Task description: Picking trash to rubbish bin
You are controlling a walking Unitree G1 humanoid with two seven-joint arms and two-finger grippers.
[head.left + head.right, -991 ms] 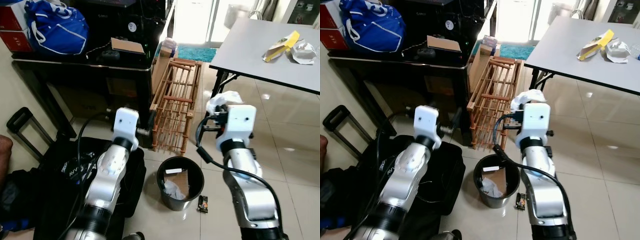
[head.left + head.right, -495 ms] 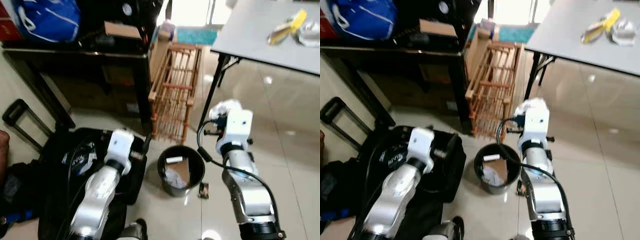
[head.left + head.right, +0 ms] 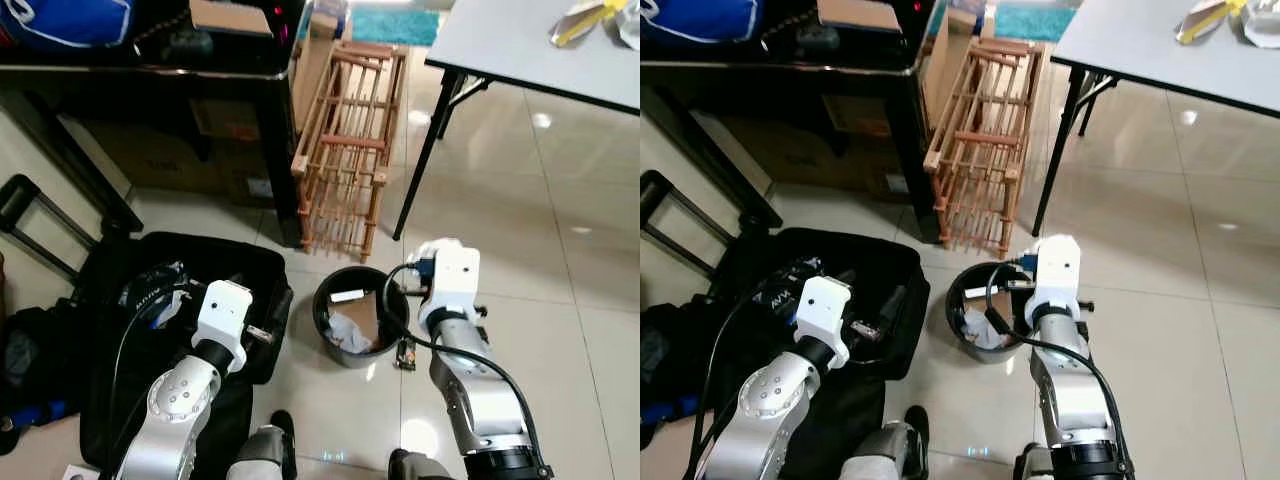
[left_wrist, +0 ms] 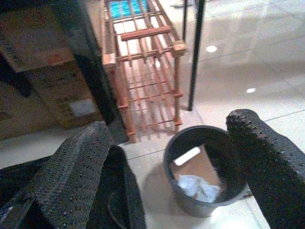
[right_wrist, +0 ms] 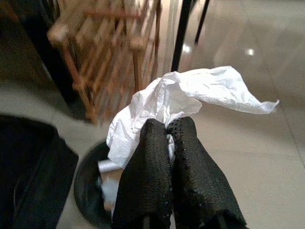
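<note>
Right gripper (image 5: pixel 167 143) is pinching my crumpled white tissue (image 5: pixel 190 93) well above the black bin (image 3: pixel 360 318), which lies below and slightly left of it.

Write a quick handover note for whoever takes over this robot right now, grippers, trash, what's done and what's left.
Right gripper: shut on the crumpled white paper, held well above the rubbish bin.
Left gripper: open, holding nothing, over the black bag.
Done: bin already holds cardboard and paper.
Left: drop the paper in; small dark wrapper lies on the floor beside the bin; more trash on the grey table.
</note>
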